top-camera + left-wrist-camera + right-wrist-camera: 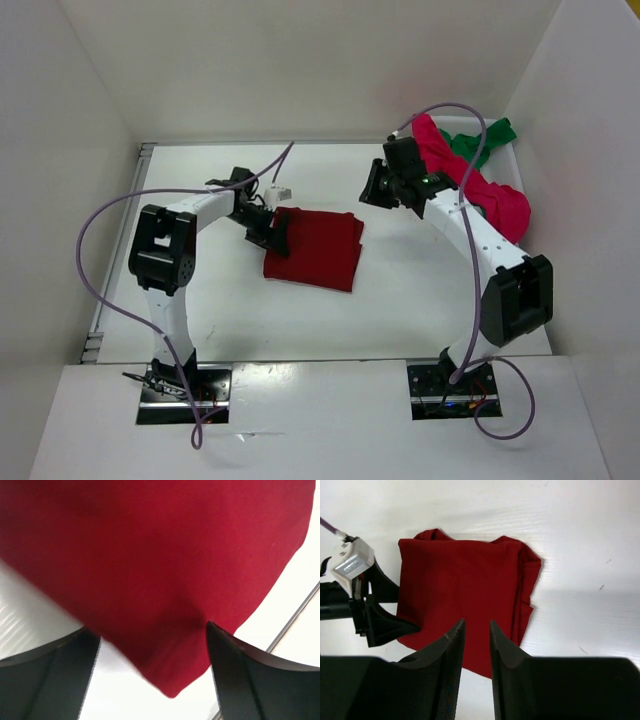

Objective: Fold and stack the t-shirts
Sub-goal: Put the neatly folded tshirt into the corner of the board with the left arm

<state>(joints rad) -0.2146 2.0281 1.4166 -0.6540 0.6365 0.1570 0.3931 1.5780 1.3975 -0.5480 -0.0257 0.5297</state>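
Status: dark red shirt (315,248) folded flat, middle of bench (400,310). My left pincer (272,232) low at its left edge, fingers spread wide, corner of cloth between them, not pinched. My right pincer (380,187) hangs above bench right of shirt, fingers slightly parted, pinching nothing. Crimson shirt (495,200) and green shirt (485,135) heaped at far right corner.

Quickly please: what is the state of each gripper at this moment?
Left gripper: open wide at a corner of the folded dark red cloth t-shirt, gripping nothing.
Right gripper: slightly open, empty.
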